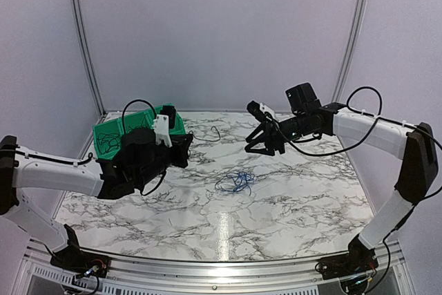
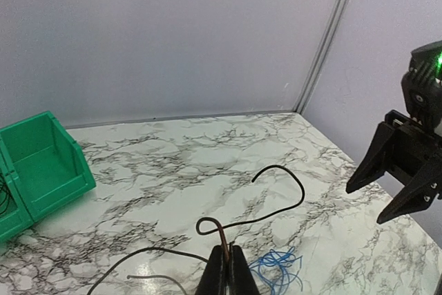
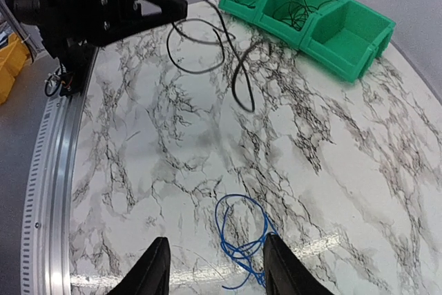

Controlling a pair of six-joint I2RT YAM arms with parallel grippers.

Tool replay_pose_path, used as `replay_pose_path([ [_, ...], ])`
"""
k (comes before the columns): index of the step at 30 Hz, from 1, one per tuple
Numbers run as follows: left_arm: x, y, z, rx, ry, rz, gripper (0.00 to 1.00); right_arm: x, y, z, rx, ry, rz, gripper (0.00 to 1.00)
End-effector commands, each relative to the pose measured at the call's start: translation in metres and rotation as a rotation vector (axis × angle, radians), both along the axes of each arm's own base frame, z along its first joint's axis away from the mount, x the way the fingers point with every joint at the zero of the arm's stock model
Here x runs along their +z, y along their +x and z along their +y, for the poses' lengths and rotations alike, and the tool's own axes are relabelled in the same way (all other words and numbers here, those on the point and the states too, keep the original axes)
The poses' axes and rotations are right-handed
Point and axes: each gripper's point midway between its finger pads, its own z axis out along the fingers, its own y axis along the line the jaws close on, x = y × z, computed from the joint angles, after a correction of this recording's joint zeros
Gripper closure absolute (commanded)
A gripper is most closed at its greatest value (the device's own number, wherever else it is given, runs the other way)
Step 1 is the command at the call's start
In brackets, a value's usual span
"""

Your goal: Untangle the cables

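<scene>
Cables outside the bins: two, one blue cable [image 1: 235, 183] and one black cable [image 2: 277, 166]. Green bin compartments [image 3: 349, 32]: three; two contain black wires [image 3: 293, 10], number indeterminate. Robot arms: two, left arm [image 1: 52, 172] and right arm [image 1: 373, 128]. Tabletop [image 1: 297, 202]: one.

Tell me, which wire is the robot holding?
The thin black wire, pinched in the left gripper. The thin blue wire lies loose on the marble table.

A blue cable [image 1: 235, 183] loose on the marble table [image 1: 297, 202]
It lies loosely looped mid-table, apart from both grippers. The left gripper [image 1: 188, 148], beside the green bin [image 1: 103, 129] at the far left, has a black cable [image 1: 213, 139] trailing rightward from its tip. The right gripper [image 1: 259, 148] hangs beyond the tangle, fingers spread.
</scene>
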Motion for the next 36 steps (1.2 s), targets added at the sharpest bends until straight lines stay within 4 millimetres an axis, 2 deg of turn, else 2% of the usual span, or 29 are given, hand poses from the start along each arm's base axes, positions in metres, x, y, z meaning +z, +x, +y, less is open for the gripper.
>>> replay_pose_path([
  [1,0.015,0.022,0.038,0.151,0.086,0.057,1.0,-0.003,0.019,-0.01,-0.083,-0.056,-0.105,0.53],
  [9,0.031,0.047,0.111,0.408,0.258,0.106,1.0,-0.002,0.018,-0.011,-0.084,-0.073,-0.15,0.53],
  [14,0.029,0.058,0.158,0.552,0.311,0.133,1.0,-0.005,0.016,-0.008,-0.076,-0.09,-0.167,0.53],
  [19,0.028,0.074,0.195,0.663,0.32,0.15,1.0,-0.009,0.011,-0.002,-0.06,-0.107,-0.184,0.54],
  [22,0.024,0.089,0.209,0.694,0.339,0.172,1.0,-0.012,0.008,0.001,-0.05,-0.12,-0.189,0.54],
  [27,0.002,0.121,0.226,0.748,0.357,0.281,1.0,-0.018,0.007,0.003,-0.041,-0.138,-0.194,0.53],
  [36,-0.04,0.175,0.237,0.81,0.465,0.412,1.0,-0.024,0.007,0.004,-0.039,-0.162,-0.2,0.54],
])
